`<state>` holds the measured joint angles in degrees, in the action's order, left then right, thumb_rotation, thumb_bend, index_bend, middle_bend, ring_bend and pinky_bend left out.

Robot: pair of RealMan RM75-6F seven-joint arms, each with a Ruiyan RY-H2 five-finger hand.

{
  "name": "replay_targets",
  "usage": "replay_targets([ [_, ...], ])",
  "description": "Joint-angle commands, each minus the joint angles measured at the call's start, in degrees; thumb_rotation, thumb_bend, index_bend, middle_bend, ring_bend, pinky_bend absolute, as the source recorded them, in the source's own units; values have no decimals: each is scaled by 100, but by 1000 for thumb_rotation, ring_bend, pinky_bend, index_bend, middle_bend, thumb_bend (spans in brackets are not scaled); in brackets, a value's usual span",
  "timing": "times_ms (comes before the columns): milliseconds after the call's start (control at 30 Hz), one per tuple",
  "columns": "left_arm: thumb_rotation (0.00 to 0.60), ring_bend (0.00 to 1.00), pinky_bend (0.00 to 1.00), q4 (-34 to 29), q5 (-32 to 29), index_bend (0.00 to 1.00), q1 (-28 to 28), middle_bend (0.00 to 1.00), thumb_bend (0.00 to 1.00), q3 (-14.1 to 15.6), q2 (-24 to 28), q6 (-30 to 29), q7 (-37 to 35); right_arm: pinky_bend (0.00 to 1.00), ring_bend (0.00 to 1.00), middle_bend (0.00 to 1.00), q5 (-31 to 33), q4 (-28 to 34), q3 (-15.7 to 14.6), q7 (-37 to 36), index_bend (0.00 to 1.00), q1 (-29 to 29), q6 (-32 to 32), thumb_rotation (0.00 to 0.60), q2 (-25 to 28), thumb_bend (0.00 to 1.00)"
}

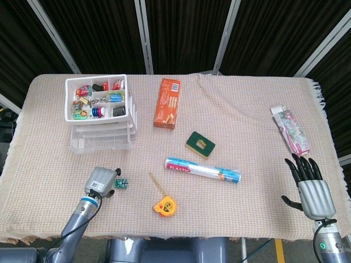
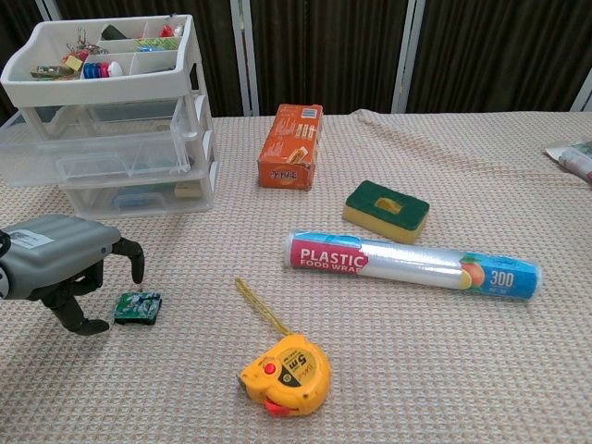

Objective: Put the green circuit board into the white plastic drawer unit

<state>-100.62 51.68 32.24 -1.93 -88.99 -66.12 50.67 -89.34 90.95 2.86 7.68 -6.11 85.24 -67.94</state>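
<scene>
small green circuit board (image 2: 137,306) lies flat on the cloth, before the white drawer unit (image 2: 111,129).
</scene>
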Motion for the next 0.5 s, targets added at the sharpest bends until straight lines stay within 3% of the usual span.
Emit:
replay_targets([
  [33, 600, 929, 779, 27, -75, 349, 32, 997, 262, -26, -67, 22, -19, 0, 0, 0, -3, 0, -1, -4, 92, 0, 1, 600, 0, 16],
  [200, 600, 929, 779, 95, -134, 350, 83, 997, 341, -74, -135, 9, -33, 0, 0, 0, -2, 2, -7, -7, 92, -4, -14, 600, 6, 15],
  [500, 600, 929, 779, 133, -314, 404, 172, 997, 383, -109, -267, 54, -117, 0, 0, 0, -15, -2, -9, 5, 92, -4, -5, 600, 8, 16],
])
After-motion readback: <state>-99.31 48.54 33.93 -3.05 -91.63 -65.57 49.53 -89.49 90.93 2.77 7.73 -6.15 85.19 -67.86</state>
